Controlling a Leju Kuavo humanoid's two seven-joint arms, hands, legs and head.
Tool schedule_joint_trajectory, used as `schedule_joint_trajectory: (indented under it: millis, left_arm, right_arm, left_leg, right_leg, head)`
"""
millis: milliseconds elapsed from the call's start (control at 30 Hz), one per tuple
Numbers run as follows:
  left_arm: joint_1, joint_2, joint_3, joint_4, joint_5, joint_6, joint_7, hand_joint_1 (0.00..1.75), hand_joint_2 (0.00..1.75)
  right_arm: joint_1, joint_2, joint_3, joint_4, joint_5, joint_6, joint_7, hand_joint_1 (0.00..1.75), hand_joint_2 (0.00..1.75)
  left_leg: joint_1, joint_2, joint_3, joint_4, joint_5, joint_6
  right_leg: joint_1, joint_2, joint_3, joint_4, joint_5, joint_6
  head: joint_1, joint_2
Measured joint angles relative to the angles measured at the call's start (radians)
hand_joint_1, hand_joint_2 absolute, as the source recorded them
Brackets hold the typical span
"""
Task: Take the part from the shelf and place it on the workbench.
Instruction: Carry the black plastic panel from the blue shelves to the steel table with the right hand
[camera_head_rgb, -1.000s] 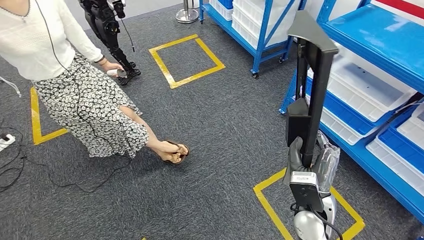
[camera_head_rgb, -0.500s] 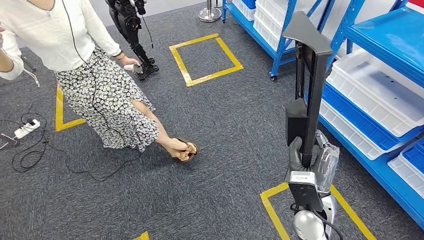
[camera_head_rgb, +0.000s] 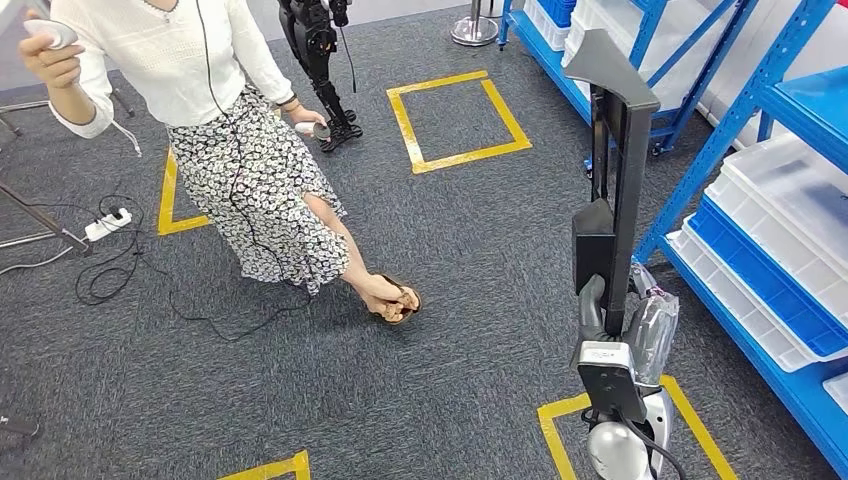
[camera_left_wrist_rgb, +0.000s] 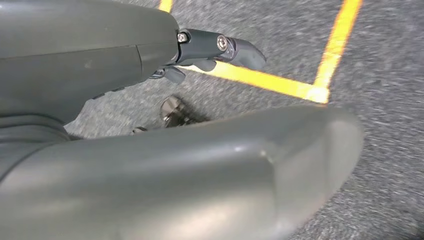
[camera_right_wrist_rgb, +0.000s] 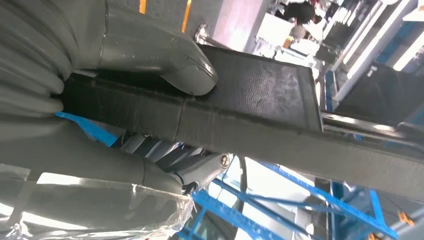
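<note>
R hand grips the part, a tall black angled piece, held upright in front of the robot. In the R wrist view, thumb lies across the part's dark textured face, fingers wrapped under. Blue shelf w/ white bins is just right of the part. L hand hangs over grey carpet nr yellow tape, fingers loosely apart, holding nothing. Person in floral skirt stands well left of the part.
</note>
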Motion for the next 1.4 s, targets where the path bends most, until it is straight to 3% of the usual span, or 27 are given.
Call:
schedule_joint_trajectory:
  millis: [100, 133, 167, 233, 267, 333, 400, 467, 500, 533, 600, 667, 733, 800, 867, 900, 967, 1000, 1033, 1067, 1100, 1133, 1200, 1267, 1333, 1400]
  left_arm:
    - [0.004, 0.003, 0.0, 0.0, -0.007, -0.003, 0.0, 0.0, 0.0]
    - [0.005, 0.006, 0.0, -0.001, -0.01, -0.005, -0.001, 0.0, 0.0]
    - [0.006, 0.01, 0.0, -0.002, -0.012, -0.006, -0.002, 0.0, 0.0]
    - [0.009, 0.012, 0.0, -0.002, -0.016, -0.007, -0.004, 0.0, 0.0]
    - [0.011, 0.012, 0.0, -0.001, -0.017, -0.007, -0.004, 0.0, 0.0]
    - [0.011, 0.01, 0.0, -0.001, -0.018, -0.007, -0.005, 0.0, 0.0]
    - [0.008, 0.008, 0.0, -0.001, -0.02, -0.009, -0.007, 0.0, 0.0]
    - [0.008, 0.007, 0.0, -0.001, -0.023, -0.011, -0.009, 0.0, 0.0]
    - [0.009, 0.007, 0.0, -0.001, -0.026, -0.013, -0.01, 0.0, 0.0]
    - [0.009, 0.008, 0.0, -0.001, -0.028, -0.014, -0.01, 0.0, 0.0]
    - [0.009, 0.012, -0.001, -0.001, -0.034, -0.018, -0.011, 0.0, 0.0]
    - [0.007, 0.021, -0.001, -0.002, -0.042, -0.019, -0.012, 0.0, 0.0]
    - [0.006, 0.028, -0.003, -0.004, -0.049, -0.019, -0.013, 0.0, 0.0]
    - [0.006, 0.03, -0.003, -0.005, -0.052, -0.019, -0.014, 0.0, 0.0]
    - [0.003, 0.028, -0.004, -0.006, -0.052, -0.02, -0.015, 0.0, 0.0]
    - [0.001, 0.025, -0.004, -0.005, -0.053, -0.02, -0.015, 0.0, 0.0]
    - [-0.001, 0.02, -0.004, -0.005, -0.053, -0.021, -0.014, 0.0, 0.0]
    - [0.0, 0.017, -0.004, -0.005, -0.053, -0.021, -0.014, 0.0, 0.0]
    - [0.0, 0.014, -0.004, -0.004, -0.053, -0.021, -0.014, 0.0, 0.0]
    - [0.001, 0.013, -0.004, -0.004, -0.053, -0.021, -0.015, 0.0, 0.0]
    - [0.001, 0.012, -0.004, -0.003, -0.053, -0.02, -0.016, 0.0, 0.0]
    - [0.001, 0.014, -0.004, -0.003, -0.053, -0.02, -0.017, 0.0, 0.0]
    - [0.001, 0.018, -0.004, -0.004, -0.053, -0.02, -0.02, 0.0, 0.0]
    - [0.001, 0.023, -0.004, -0.004, -0.052, -0.02, -0.023, 0.0, 0.0]
    - [0.002, 0.026, -0.004, -0.003, -0.052, -0.02, -0.025, 0.0, 0.0]
    - [0.001, 0.027, -0.004, -0.003, -0.051, -0.02, -0.025, 0.0, 0.0]
  right_arm:
    - [0.0, -0.003, 0.0, 0.004, -0.013, 0.0, 0.0, 1.75, 1.75]
    - [0.001, -0.003, -0.001, 0.004, -0.019, 0.0, 0.0, 1.75, 1.75]
    - [0.002, -0.003, -0.002, 0.004, -0.025, 0.001, 0.0, 1.75, 1.75]
    - [0.005, -0.001, -0.004, 0.002, -0.031, 0.003, -0.001, 1.75, 1.75]
    - [0.006, 0.0, -0.004, 0.001, -0.033, 0.003, 0.0, 1.75, 1.75]
    - [0.005, 0.003, -0.005, -0.002, -0.034, 0.005, -0.001, 1.75, 1.75]
    - [0.003, 0.004, -0.005, -0.006, -0.039, 0.009, -0.003, 1.75, 1.75]
    - [0.002, 0.004, -0.006, -0.006, -0.046, 0.014, -0.006, 1.75, 1.75]
    - [0.001, 0.004, -0.007, -0.006, -0.049, 0.016, -0.008, 1.75, 1.75]
    - [0.001, 0.004, -0.008, -0.006, -0.052, 0.018, -0.01, 1.75, 1.75]
    - [0.002, 0.005, -0.014, -0.006, -0.058, 0.021, -0.017, 1.75, 1.75]
    - [0.003, 0.005, -0.019, -0.005, -0.067, 0.028, -0.027, 1.75, 1.75]
    - [0.003, 0.005, -0.023, -0.003, -0.072, 0.036, -0.034, 1.75, 1.75]
    - [0.003, 0.006, -0.026, -0.002, -0.073, 0.039, -0.037, 1.75, 1.75]
    - [-0.002, 0.005, -0.031, -0.001, -0.074, 0.039, -0.039, 1.75, 1.75]
    - [-0.005, 0.004, -0.033, 0.0, -0.074, 0.039, -0.04, 1.75, 1.75]
    - [-0.006, 0.003, -0.038, 0.002, -0.075, 0.039, -0.04, 1.75, 1.75]
    - [-0.005, 0.002, -0.04, 0.004, -0.076, 0.039, -0.04, 1.75, 1.75]
    - [-0.005, 0.002, -0.042, 0.005, -0.077, 0.039, -0.04, 1.75, 1.75]
    - [-0.005, 0.001, -0.043, 0.006, -0.079, 0.039, -0.041, 1.75, 1.75]
    - [-0.006, 0.001, -0.043, 0.007, -0.081, 0.039, -0.042, 1.75, 1.75]
    - [-0.007, 0.001, -0.043, 0.009, -0.084, 0.039, -0.044, 1.75, 1.75]
    - [-0.008, 0.002, -0.044, 0.012, -0.091, 0.039, -0.049, 1.75, 1.75]
    - [-0.008, 0.005, -0.045, 0.015, -0.095, 0.039, -0.053, 1.75, 1.75]
    - [-0.01, 0.008, -0.047, 0.016, -0.098, 0.039, -0.057, 1.75, 1.75]
    - [-0.016, 0.012, -0.047, 0.017, -0.102, 0.041, -0.062, 1.75, 1.75]
  left_leg:
    - [0.027, -0.021, -0.033, 0.073, -0.038, -0.055]
    - [0.032, -0.025, -0.052, 0.111, -0.056, -0.073]
    - [0.034, -0.029, -0.068, 0.142, -0.072, -0.088]
    - [0.037, -0.032, -0.084, 0.171, -0.088, -0.103]
    - [0.038, -0.025, -0.085, 0.175, -0.092, -0.106]
    - [0.04, 0.005, -0.106, 0.221, -0.115, -0.107]
    - [0.04, 0.035, -0.17, 0.342, -0.163, -0.101]
    - [0.034, 0.04, -0.242, 0.455, -0.191, -0.085]
    - [0.027, 0.04, -0.257, 0.467, -0.181, -0.074]
    - [0.016, 0.039, -0.251, 0.439, -0.154, -0.06]
    - [-0.015, 0.041, -0.193, 0.305, -0.083, -0.021]
    - [-0.038, 0.047, -0.141, 0.204, -0.049, 0.003]
    - [-0.046, 0.047, -0.122, 0.174, -0.045, 0.0]
    - [-0.044, 0.046, -0.077, 0.106, -0.026, 0.007]
    - [-0.036, 0.048, -0.031, 0.039, -0.009, 0.024]
    - [-0.035, 0.046, -0.024, 0.031, -0.007, 0.026]
    - [-0.029, 0.039, -0.022, 0.031, -0.012, 0.02]
    - [-0.026, 0.036, -0.022, 0.035, -0.017, 0.012]
    - [-0.021, 0.034, -0.022, 0.044, -0.024, 0.003]
    - [-0.015, 0.032, -0.024, 0.058, -0.034, -0.01]
    - [-0.011, 0.031, -0.027, 0.076, -0.047, -0.024]
    - [-0.008, 0.03, -0.035, 0.099, -0.062, -0.039]
    - [-0.008, 0.03, -0.051, 0.134, -0.083, -0.057]
    - [-0.004, 0.03, -0.058, 0.149, -0.092, -0.063]
    - [0.004, 0.032, -0.067, 0.179, -0.112, -0.072]
    - [0.014, 0.034, -0.112, 0.275, -0.163, -0.087]
  right_leg:
    - [-0.036, 0.008, 0.055, -0.127, 0.061, 0.064]
    - [-0.042, 0.015, 0.064, -0.145, 0.065, 0.065]
    - [-0.044, 0.021, 0.063, -0.142, 0.058, 0.056]
    - [-0.043, 0.024, 0.055, -0.118, 0.047, 0.024]
    - [-0.04, 0.023, 0.054, -0.114, 0.045, 0.018]
    - [-0.031, 0.02, 0.058, -0.113, 0.043, 0.011]
    - [-0.017, 0.016, 0.063, -0.116, 0.041, 0.006]
    - [-0.002, 0.012, 0.065, -0.117, 0.039, 0.002]
    - [0.004, 0.011, 0.066, -0.117, 0.037, -0.001]
    - [0.008, 0.011, 0.068, -0.118, 0.035, -0.004]
    - [0.012, 0.011, 0.077, -0.125, 0.032, -0.008]
    - [0.008, 0.01, 0.088, -0.142, 0.034, -0.006]
    - [0.001, 0.006, 0.099, -0.164, 0.039, 0.001]
    - [0.006, 0.0, 0.11, -0.176, 0.039, 0.0]
    - [0.015, -0.001, 0.092, -0.129, 0.019, -0.006]
    - [0.016, 0.0, 0.064, -0.078, 0.0, -0.006]
    - [0.01, 0.001, -0.003, 0.023, -0.027, 0.001]
    - [0.005, 0.001, -0.022, 0.038, -0.022, 0.011]
    - [0.0, 0.0, -0.022, 0.017, 0.0, 0.026]
    - [-0.006, 0.0, -0.002, -0.038, 0.033, 0.042]
    - [-0.01, -0.001, 0.021, -0.094, 0.061, 0.054]
    - [-0.012, 0.0, 0.043, -0.14, 0.08, 0.057]
    - [-0.008, 0.001, 0.056, -0.162, 0.085, 0.033]
    - [-0.004, 0.003, 0.056, -0.157, 0.082, 0.005]
    - [-0.007, 0.003, 0.06, -0.158, 0.081, -0.008]
    - [-0.005, 0.003, 0.063, -0.159, 0.079, -0.016]
  head:
    - [0.006, 0.0]
    - [0.012, 0.0]
    - [0.013, 0.0]
    - [0.006, 0.0]
    - [-0.001, 0.0]
    - [-0.009, 0.0]
    - [-0.015, 0.0]
    - [-0.016, 0.0]
    - [-0.016, 0.0]
    - [-0.016, 0.0]
    - [-0.016, 0.0]
    - [-0.015, 0.0]
    - [-0.017, 0.0]
    - [-0.019, 0.0]
    - [-0.019, 0.0]
    - [-0.018, 0.0]
    - [-0.017, 0.0]
    - [-0.017, 0.0]
    - [-0.017, 0.0]
    - [-0.017, 0.0]
    - [-0.017, 0.0]
    - [-0.015, 0.0]
    - [-0.014, 0.0]
    - [-0.016, 0.0]
    - [-0.019, 0.0]
    - [-0.022, 0.0]
